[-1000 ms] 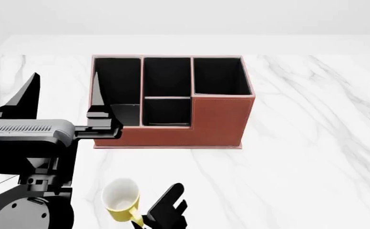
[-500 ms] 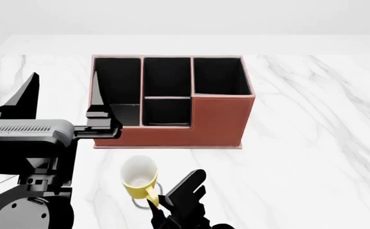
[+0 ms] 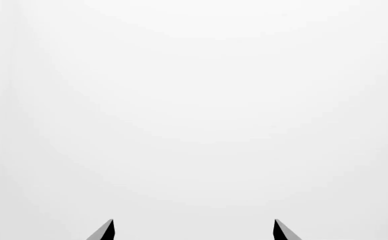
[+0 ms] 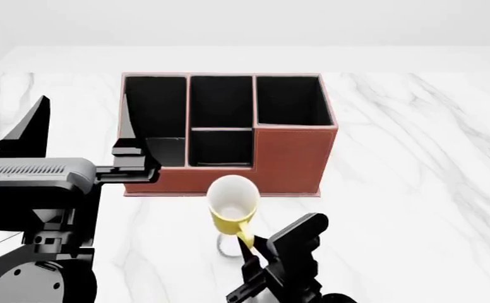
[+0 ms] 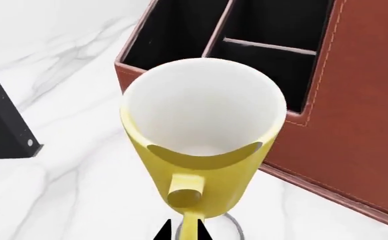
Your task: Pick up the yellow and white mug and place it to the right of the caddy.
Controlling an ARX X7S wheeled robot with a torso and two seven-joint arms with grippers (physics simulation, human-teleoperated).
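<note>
Yellow and white mug (image 4: 232, 206) is up off the table (image 4: 413, 189) now, pinched by its loop handle in my right tool (image 4: 249, 247), and I can see its shadow ring on the marble beneath it, so it is clear of the surface. In the right wrist view the two fingertips sit tight either side of the handle strap, clenched on it, with the mug (image 5: 204, 135) hanging mouth-up and slightly tilted, white inside facing the camera. Holding by the handle keeps the tool out of the cup and away from the caddy (image 4: 228, 136), which matters because the mug is just in front of the caddy's near wall, roughly at its middle. The target is the open marble off the caddy's right side, toward the table's right edge, so I judge the carry is only partway there and needs to go right while staying clear of that taller corner section. My left tool (image 4: 81, 136) is parked high near the caddy's left end, fingers spread wide, holding nothing; its wrist camera shows only blank white. The black upright shape beside the caddy is part of my left tool. White marble with grey veins, plain pale room behind.
</note>
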